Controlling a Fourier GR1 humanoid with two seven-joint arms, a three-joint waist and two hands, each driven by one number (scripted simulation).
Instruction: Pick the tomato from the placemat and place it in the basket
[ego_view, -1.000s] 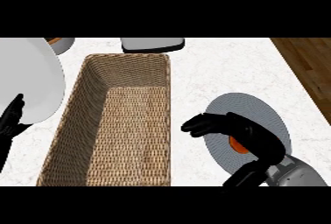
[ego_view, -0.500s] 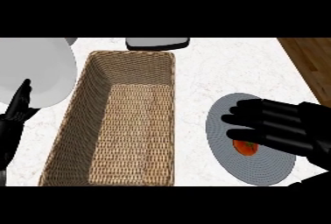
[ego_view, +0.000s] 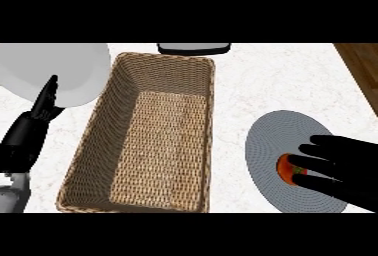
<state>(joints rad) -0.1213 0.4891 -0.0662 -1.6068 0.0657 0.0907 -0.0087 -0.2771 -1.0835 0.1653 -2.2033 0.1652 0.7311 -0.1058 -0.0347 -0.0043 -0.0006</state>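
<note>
The red tomato lies on a round grey placemat at the right of the counter. My right hand comes in from the lower right and hovers over the tomato, its fingers stretched leftwards and hiding the tomato's right half; it is open and I cannot tell whether it touches the tomato. A long wicker basket stands in the middle, with nothing inside. My left hand rests open at the left, fingers up, apart from the basket.
A large pale plate lies at the back left, partly behind my left hand. A dark-rimmed object sits just beyond the basket's far end. The counter's right edge meets wooden floor.
My right hand has drawn back toward the lower right, leaving more of the placemat bare, with its fingers still over the tomato. The left hand has moved up and to the right in the view.
</note>
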